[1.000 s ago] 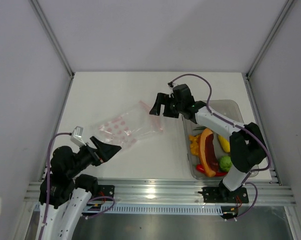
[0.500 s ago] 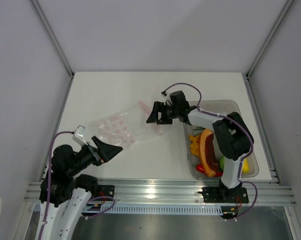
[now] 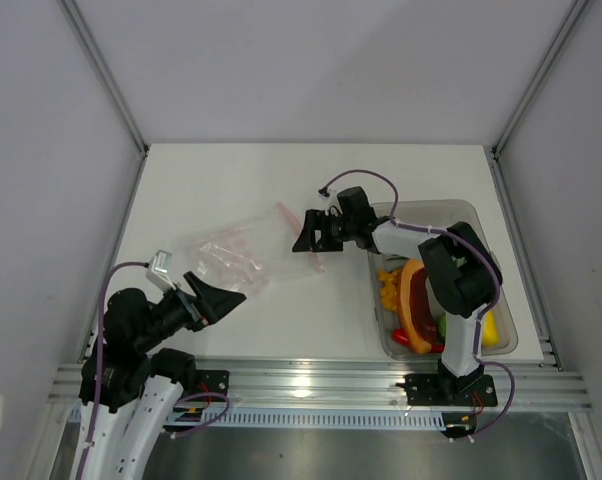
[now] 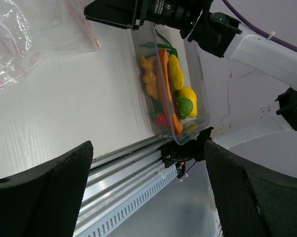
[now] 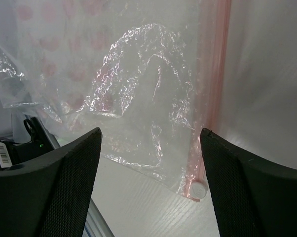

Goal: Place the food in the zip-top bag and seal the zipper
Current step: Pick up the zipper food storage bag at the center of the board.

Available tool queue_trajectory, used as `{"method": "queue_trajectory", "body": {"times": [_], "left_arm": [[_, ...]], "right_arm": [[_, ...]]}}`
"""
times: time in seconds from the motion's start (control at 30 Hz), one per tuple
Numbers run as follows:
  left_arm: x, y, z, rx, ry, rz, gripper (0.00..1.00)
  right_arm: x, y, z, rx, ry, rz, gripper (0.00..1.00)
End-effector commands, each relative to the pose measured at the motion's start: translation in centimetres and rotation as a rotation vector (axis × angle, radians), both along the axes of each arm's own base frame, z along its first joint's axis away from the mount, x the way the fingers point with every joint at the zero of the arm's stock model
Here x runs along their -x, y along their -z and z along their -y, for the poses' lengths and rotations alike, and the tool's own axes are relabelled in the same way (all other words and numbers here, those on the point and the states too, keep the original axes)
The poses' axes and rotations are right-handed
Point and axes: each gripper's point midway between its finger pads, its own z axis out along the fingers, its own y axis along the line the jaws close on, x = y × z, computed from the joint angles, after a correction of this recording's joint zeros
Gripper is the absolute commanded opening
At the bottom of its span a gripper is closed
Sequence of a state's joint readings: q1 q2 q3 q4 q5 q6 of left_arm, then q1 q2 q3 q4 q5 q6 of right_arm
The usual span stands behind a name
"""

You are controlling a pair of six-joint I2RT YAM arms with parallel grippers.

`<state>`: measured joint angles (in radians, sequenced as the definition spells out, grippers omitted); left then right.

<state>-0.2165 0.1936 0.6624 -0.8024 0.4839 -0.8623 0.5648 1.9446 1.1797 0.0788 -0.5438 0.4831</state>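
Your right pincer [image 3: 306,232] hangs with its jaws apart over the right end of the bag [image 3: 231,255]. The bag lies crumpled on the tabletop, a little left of the middle. In the right wrist view the pink zipper [image 5: 213,74] runs between the fingers, nearer the right one. Your left pincer [image 3: 219,298], jaws also apart, sits close by the bag's near edge. The food [image 3: 413,300] lies in the clear bin [image 3: 468,212] along the tabletop's right edge, toward the near corner.
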Motion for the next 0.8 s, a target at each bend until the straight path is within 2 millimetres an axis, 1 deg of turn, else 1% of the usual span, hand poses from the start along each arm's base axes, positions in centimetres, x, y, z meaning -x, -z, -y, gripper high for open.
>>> {"method": "queue_trajectory", "body": {"times": [0.0,0.1,0.17,0.3,0.43,0.47,0.5,0.53,0.57,0.7,0.73,0.77], "left_arm": [[0.1,-0.9,0.3,-0.003,0.029,0.024,0.94],[0.1,-0.7,0.5,0.012,0.039,0.006,0.95],[0.1,-0.9,0.8,0.025,0.051,0.006,0.94],[-0.1,-0.7,0.9,0.024,0.054,0.000,0.94],[-0.2,-0.6,0.8,0.015,0.055,-0.006,0.94],[-0.2,-0.8,0.8,0.015,0.054,-0.002,0.94],[-0.3,-0.4,0.8,0.013,0.054,-0.012,0.94],[-0.3,-0.5,0.8,0.015,0.052,-0.007,0.94],[-0.3,-0.5,0.8,0.017,0.052,-0.004,0.94],[-0.5,0.2,0.9,0.021,0.054,-0.021,0.94],[-0.5,0.2,0.9,0.021,0.054,-0.022,0.94],[-0.5,0.3,0.9,0.020,0.054,-0.025,0.94]], "right_arm": [[-1.0,-2.0,0.5,0.011,0.005,0.113,0.83],[-1.5,-2.5,1.1,0.017,0.011,0.134,0.84],[-2.0,-2.9,1.6,0.010,0.024,0.143,0.84],[-2.7,-2.6,2.3,0.003,0.030,0.142,0.84],[-3.0,-2.7,2.6,-0.017,0.015,0.139,0.84],[-3.0,-2.6,2.5,-0.023,0.008,0.136,0.84],[-3.0,-2.1,2.4,-0.027,-0.001,0.119,0.84],[-2.8,-2.4,2.0,-0.053,-0.029,0.111,0.84],[-2.6,-2.3,1.7,-0.064,-0.045,0.100,0.82],[-0.8,-2.0,-0.1,-0.120,-0.128,0.075,0.79],[-0.3,-1.7,-0.8,-0.125,-0.147,0.064,0.78],[-0.2,-1.6,-1.2,-0.135,-0.155,0.062,0.77]]}}
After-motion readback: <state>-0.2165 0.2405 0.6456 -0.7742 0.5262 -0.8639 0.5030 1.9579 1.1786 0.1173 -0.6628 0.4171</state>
